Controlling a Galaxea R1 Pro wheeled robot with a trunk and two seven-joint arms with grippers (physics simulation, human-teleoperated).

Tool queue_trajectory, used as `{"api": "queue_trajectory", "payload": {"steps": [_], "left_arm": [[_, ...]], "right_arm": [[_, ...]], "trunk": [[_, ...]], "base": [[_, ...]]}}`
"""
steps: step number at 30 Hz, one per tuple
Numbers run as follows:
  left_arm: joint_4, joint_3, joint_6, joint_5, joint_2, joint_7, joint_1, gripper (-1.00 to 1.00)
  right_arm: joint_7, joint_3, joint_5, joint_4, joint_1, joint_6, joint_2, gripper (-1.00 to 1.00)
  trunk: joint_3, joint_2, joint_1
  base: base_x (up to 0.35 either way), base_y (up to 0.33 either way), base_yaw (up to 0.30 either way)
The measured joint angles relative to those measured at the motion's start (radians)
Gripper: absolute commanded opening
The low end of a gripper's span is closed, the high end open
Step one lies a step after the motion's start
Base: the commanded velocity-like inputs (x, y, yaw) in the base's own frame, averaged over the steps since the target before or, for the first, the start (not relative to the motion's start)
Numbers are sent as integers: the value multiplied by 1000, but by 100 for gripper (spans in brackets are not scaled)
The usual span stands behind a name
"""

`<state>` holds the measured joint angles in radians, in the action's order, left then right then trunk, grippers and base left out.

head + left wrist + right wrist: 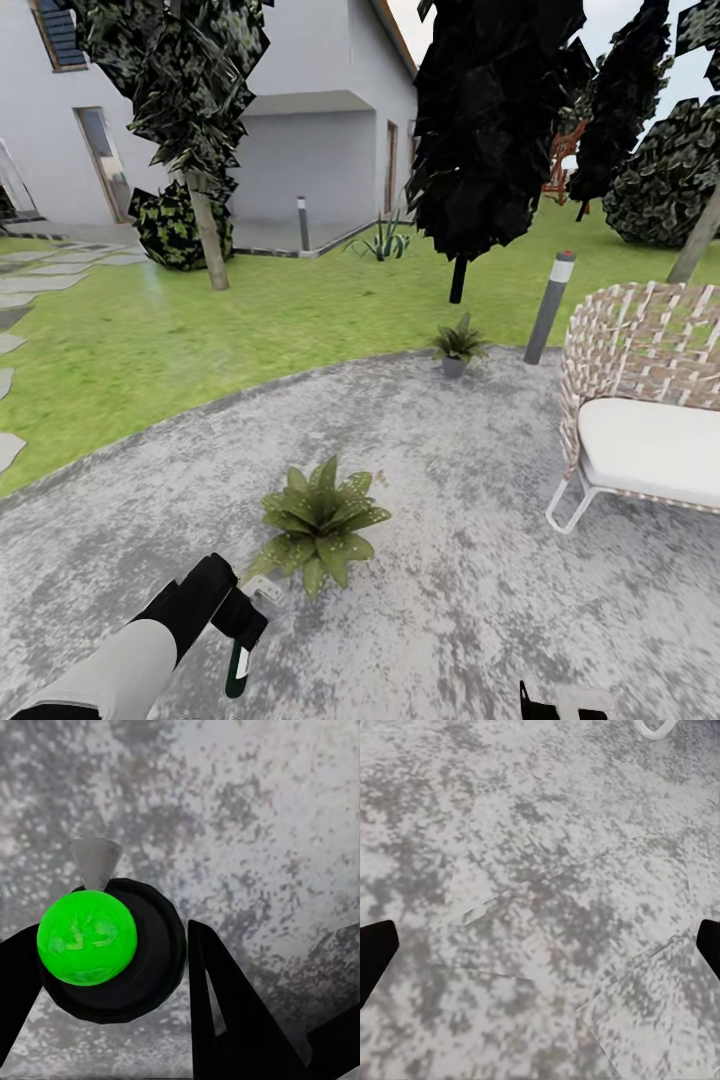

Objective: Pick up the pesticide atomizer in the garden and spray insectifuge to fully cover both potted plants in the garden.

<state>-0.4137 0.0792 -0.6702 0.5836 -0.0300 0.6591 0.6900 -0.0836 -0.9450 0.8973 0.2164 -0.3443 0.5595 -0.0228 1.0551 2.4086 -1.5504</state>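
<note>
A: Where's the pesticide atomizer (240, 655) right now?

B: In the left end effector (243, 622), low in the head view, clenched around the bottle. Its long axis hangs roughly vertical, the dark-green body pointing down toward the stone patio (450, 600) and the pale trigger head (262, 590) at the top.

A: And the plant?

B: The nearer potted plant (320, 520) sits just beside the trigger head, up and to the robot's right of the left end effector. The nozzle looks to face it, though I can't be certain. The left arm is clearly the nearer one.

A: The other plant?

B: The second potted plant (458, 345) stands well apart at the patio's far edge, near the bollard lamp (550, 305) and the woven chair (640, 400). I'd judge it needs a drive afterwards.

A: Pots?

B: The far one shows a little grey pot; the near one's pot is hidden under its leaves.

A: Right end effector (540, 949)?

B: Released, fingers spread wide over bare stone, holding nothing
</note>
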Motion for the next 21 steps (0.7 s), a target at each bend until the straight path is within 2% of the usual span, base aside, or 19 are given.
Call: {"api": "queue_trajectory", "payload": {"steps": [6, 15, 21], "left_arm": [[0, 1, 3, 0, 1, 0, 0, -100], [0, 1, 2, 0, 2, -2, 0, -100], [0, 1, 2, 0, 1, -1, 0, -100]], "right_arm": [[0, 0, 0, 0, 0, 0, 0, 100], [0, 0, 0, 0, 0, 0, 0, 100], [0, 0, 0, 0, 0, 0, -1, 100]], "trunk": [[0, 0, 0], [0, 0, 0], [0, 0, 0]], "base": [[0, -59, 22], [3, -260, 0], [106, -267, 0]]}}
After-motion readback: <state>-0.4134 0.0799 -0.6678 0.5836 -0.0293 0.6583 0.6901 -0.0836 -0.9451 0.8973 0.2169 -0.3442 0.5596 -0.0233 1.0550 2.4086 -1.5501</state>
